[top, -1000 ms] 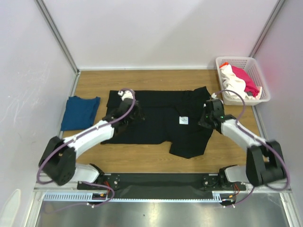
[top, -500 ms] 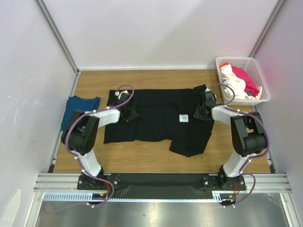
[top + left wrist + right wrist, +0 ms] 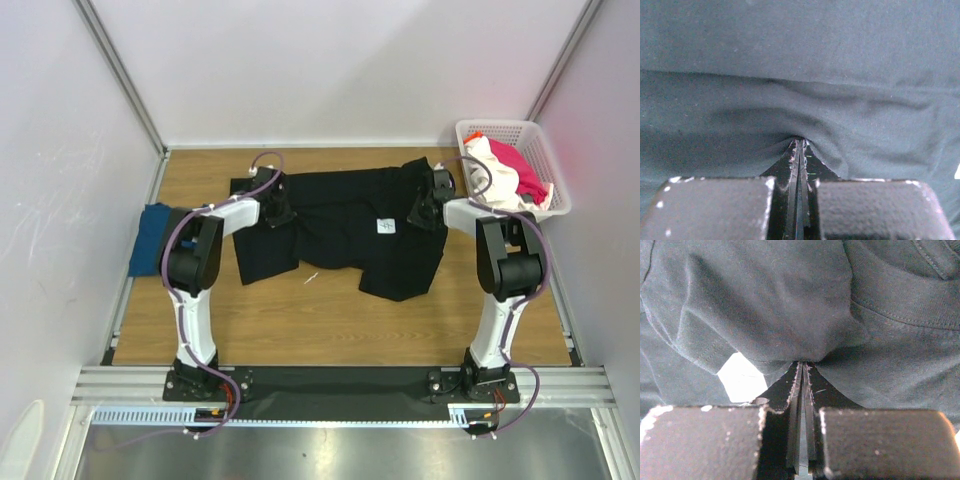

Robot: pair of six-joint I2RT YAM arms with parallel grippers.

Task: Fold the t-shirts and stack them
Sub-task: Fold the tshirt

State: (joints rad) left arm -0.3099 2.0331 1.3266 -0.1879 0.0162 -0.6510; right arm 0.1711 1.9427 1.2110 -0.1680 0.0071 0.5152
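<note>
A large black t-shirt lies spread across the middle of the wooden table, a small white tag on it. My left gripper is shut on the shirt's left part; in the left wrist view the black cloth bunches at the closed tips. My right gripper is shut on the shirt's right part, cloth pinched at its tips. A folded dark blue t-shirt lies at the far left. White and pink-red t-shirts sit in the basket.
A white lattice basket stands at the back right corner. Both arms stretch far out over the table. A small pale scrap lies on the wood in front of the shirt. White walls enclose the table on three sides.
Both grippers have closed on the black shirt and drawn it towards the back of the table. The shirt's near edge has moved away from me and its left part has bunched up.
</note>
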